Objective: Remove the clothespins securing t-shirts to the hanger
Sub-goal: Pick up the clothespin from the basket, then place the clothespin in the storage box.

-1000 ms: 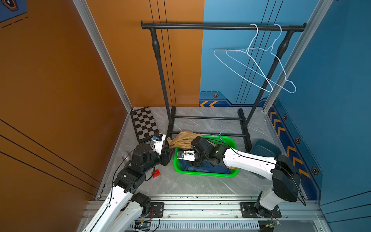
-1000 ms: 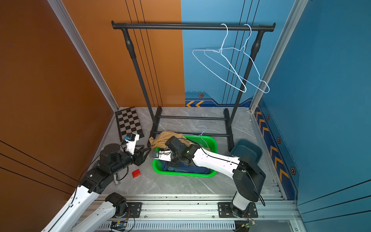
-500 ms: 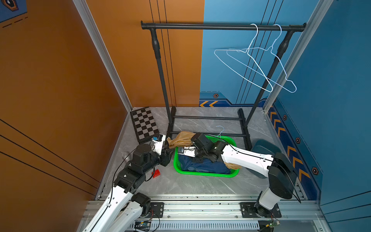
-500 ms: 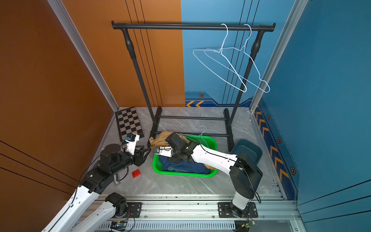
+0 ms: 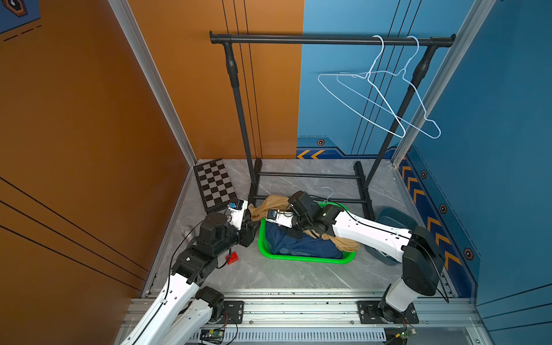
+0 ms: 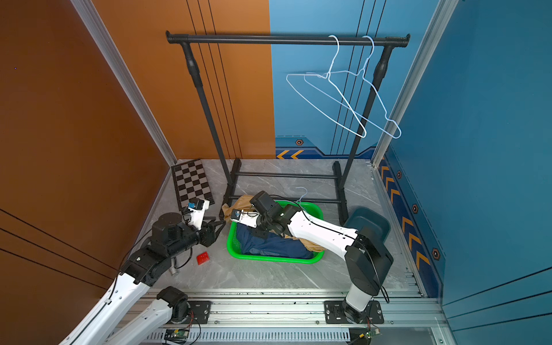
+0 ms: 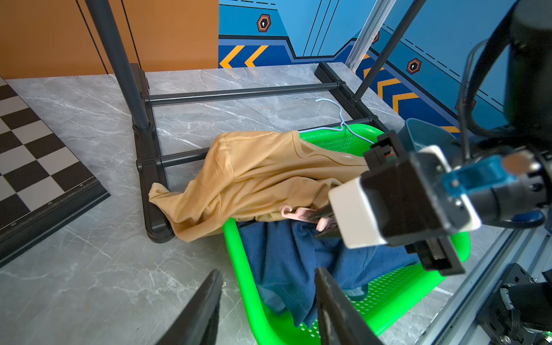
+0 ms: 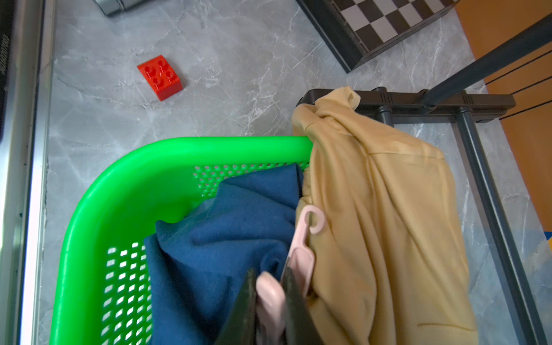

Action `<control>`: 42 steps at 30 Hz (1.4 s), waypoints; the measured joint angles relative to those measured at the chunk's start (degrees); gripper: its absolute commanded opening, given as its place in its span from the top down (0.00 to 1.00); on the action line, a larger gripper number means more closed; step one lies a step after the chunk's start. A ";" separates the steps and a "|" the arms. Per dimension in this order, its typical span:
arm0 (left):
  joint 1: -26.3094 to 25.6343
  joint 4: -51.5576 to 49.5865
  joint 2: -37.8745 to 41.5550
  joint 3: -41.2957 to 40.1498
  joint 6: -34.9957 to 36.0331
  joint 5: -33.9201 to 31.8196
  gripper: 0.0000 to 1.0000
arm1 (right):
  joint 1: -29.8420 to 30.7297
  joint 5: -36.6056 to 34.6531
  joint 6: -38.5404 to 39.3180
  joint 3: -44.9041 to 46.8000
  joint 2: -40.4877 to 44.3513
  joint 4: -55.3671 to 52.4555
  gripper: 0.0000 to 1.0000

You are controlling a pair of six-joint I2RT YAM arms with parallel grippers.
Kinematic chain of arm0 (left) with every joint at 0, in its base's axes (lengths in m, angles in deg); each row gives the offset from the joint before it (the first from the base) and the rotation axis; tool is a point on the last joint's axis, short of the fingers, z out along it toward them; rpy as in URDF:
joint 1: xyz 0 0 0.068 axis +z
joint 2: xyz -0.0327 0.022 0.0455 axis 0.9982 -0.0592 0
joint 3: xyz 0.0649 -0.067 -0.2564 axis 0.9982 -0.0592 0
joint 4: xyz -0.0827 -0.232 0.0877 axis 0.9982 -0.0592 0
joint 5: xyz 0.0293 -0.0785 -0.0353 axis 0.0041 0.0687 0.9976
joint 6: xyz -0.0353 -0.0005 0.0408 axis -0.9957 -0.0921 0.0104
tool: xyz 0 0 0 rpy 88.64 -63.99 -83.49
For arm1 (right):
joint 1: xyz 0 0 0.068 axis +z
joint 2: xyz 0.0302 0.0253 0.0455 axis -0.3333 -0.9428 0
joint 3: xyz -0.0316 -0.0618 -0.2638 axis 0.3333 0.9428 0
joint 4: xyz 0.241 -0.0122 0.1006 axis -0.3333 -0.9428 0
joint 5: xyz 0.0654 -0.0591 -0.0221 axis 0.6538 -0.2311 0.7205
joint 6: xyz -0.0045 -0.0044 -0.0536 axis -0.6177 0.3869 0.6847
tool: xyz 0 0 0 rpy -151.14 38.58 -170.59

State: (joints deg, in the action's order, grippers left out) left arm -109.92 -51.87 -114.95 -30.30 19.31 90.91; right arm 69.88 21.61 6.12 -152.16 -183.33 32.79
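Note:
A pink clothespin (image 8: 301,239) is clipped where a pale yellow t-shirt (image 8: 388,209) meets a dark blue t-shirt (image 8: 233,233); both lie in a green basket (image 8: 179,146). My right gripper (image 8: 268,273) is shut on the clothespin's tail end. From the left wrist view, the clothespin (image 7: 298,213) sticks out of the right gripper. My left gripper (image 7: 268,273) is open over the basket's near-left rim (image 7: 236,257), holding nothing. The yellow t-shirt (image 5: 268,206) spills over the basket's back corner onto the rack's foot. A wire hanger hook (image 5: 328,191) pokes up from the basket.
Behind the basket, a black clothes rack (image 5: 328,38) carries two bare wire hangers (image 5: 388,98). A chessboard (image 5: 215,185) lies at back left. A red brick (image 5: 232,258) sits on the floor by the left arm. At right stands a dark teal bin (image 5: 394,218).
My right gripper has moved toward the basket's back-left corner and closed on the pink clothespin. The left arm has stayed put.

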 measured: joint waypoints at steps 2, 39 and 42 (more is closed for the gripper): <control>-0.24 0.00 -0.22 0.02 0.00 0.00 0.48 | -0.61 0.72 -1.92 0.09 1.44 1.55 0.99; -31.61 26.82 -41.05 21.14 6.73 -2.08 0.46 | -58.01 -12.90 -18.36 34.42 36.76 -0.92 0.93; -32.33 27.30 -43.54 22.67 6.78 -1.53 0.46 | -58.97 -13.20 -18.36 34.73 33.27 -1.09 0.93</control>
State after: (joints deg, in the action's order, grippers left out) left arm -142.24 -24.57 -158.48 -7.63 26.09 89.38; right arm 10.91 8.41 -12.24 -117.43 -150.06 31.70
